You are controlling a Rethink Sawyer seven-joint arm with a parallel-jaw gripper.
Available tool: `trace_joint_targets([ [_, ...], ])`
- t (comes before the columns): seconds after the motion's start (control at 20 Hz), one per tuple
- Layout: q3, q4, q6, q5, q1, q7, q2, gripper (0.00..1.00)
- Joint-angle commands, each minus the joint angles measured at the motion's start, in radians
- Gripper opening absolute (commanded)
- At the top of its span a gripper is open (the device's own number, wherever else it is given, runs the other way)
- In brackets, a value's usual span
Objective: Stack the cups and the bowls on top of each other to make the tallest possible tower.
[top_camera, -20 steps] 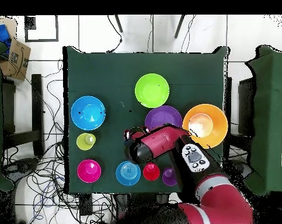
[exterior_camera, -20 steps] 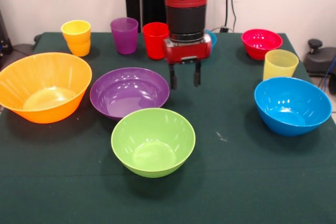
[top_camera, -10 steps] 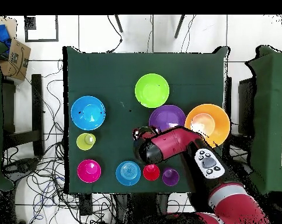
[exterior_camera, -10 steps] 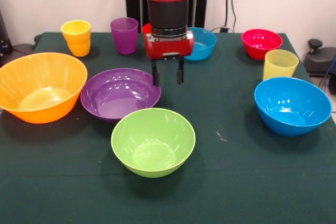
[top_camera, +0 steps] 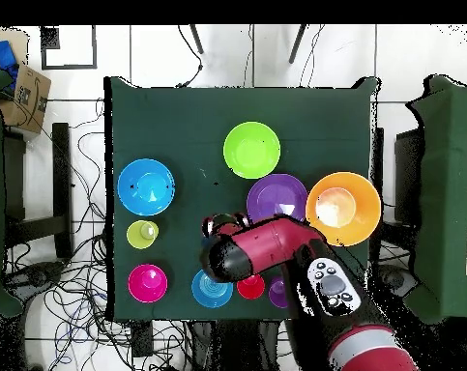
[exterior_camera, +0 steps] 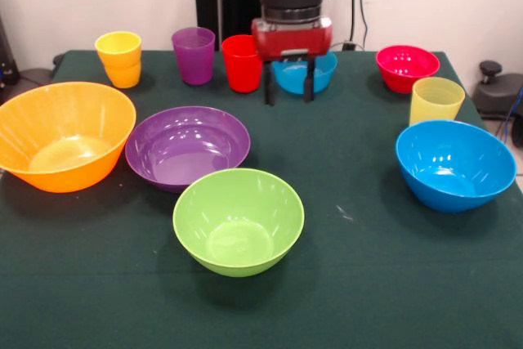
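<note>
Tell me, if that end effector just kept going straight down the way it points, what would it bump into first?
Most likely the small translucent blue bowl. The end effector points straight down, open and empty, with that bowl directly behind its fingers in the front view. Depth is unclear, so it might instead land on the green table just in front of the bowl.

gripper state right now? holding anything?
Gripper: open, holding nothing, hanging in front of the small blue bowl.
</note>
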Motion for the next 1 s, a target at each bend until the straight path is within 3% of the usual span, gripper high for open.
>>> trace_joint_targets([
  [0.05,0.044,0.026,0.075,0.022,0.043,0.018,0.014,1.0],
  [0.5,-0.035,-0.059,-0.028,-0.074,0.049,0.007,0.129,1.0],
  [1.0,0.009,-0.037,0.008,-0.079,-0.024,-0.047,0.104,1.0],
])
